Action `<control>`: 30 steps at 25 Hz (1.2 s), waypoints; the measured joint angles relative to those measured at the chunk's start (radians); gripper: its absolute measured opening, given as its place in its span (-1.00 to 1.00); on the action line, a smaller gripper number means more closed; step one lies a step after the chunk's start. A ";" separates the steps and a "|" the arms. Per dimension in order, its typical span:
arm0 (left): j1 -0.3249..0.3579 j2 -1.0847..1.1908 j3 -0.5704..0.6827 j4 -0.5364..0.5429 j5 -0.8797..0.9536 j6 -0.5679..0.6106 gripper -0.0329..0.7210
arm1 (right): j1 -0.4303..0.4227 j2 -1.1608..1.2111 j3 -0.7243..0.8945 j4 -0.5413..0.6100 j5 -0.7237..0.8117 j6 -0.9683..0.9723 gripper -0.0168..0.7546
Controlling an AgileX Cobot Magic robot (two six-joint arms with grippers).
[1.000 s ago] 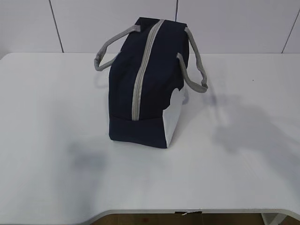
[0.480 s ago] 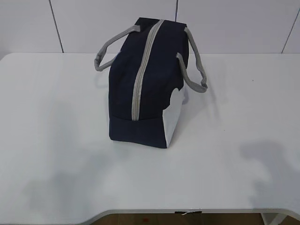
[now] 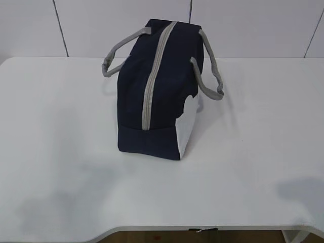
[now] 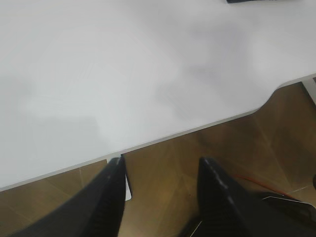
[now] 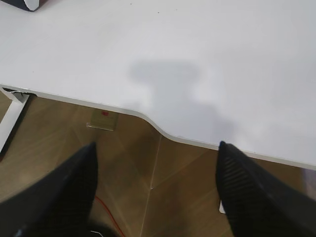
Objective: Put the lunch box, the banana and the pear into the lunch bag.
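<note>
The navy lunch bag (image 3: pixel 159 96) stands in the middle of the white table (image 3: pixel 61 152), its grey zipper band running along the top and appearing closed, grey handles hanging to both sides, white side panel facing front right. The lunch box, the banana and the pear are not in view. Neither gripper shows in the exterior view. In the left wrist view my left gripper (image 4: pixel 160 165) is open and empty, over the table's front edge above the floor. In the right wrist view my right gripper (image 5: pixel 155 148) is wide open and empty, also at the front edge.
The table's front edge has a curved cut-out (image 4: pixel 276 94), also seen in the right wrist view (image 5: pixel 158 126). Wooden floor (image 5: pixel 148 168) lies below, with a red cable (image 5: pixel 106 210). A white table leg (image 5: pixel 12 116) shows at the left of the right wrist view.
The arms' shadows on the table have slid toward the front edge and outward. The bag has not moved.
</note>
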 joint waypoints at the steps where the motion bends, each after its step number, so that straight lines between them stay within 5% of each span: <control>1: 0.000 0.000 0.000 0.000 0.000 0.000 0.05 | 0.000 0.000 0.000 0.000 0.000 0.000 0.57; 15: 0.016 -0.004 0.000 0.002 0.000 0.000 0.05 | 0.000 -0.007 0.000 0.000 -0.002 0.000 0.57; 24: 0.275 -0.094 0.000 0.002 0.002 0.000 0.05 | -0.057 -0.073 0.000 0.000 -0.002 0.000 0.57; 30: 0.345 -0.240 0.000 0.002 0.006 0.000 0.05 | -0.074 -0.141 0.000 -0.007 -0.002 0.000 0.57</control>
